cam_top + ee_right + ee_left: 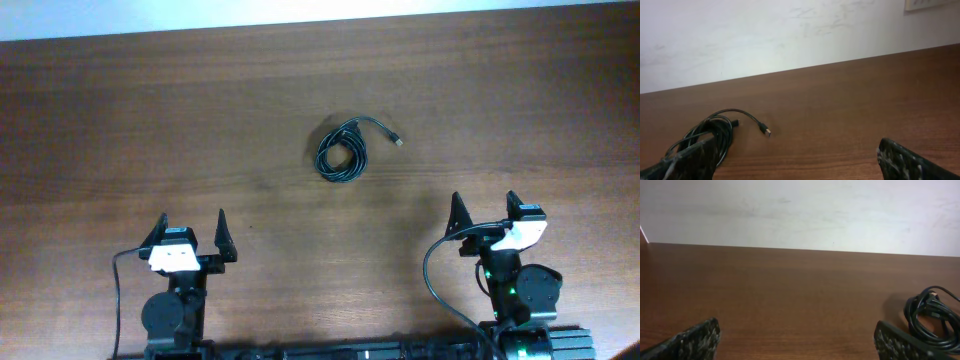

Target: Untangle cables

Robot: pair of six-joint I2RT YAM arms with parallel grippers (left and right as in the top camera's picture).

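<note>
Black, wide-open and empty, the left gripper and right gripper sit near the table's front edge. The coiled cable lies well ahead between them, its plug trailing right. Best to pin the coil with the left and draw the plug end with the right.

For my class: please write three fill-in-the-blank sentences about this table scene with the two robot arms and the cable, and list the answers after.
1. The coiled cable is ___ in colour.
2. The left gripper and the right gripper both stand ___, holding nothing.
3. The cable's loose plug lies toward the ___ arm.
Answers: black; open; right.
</note>
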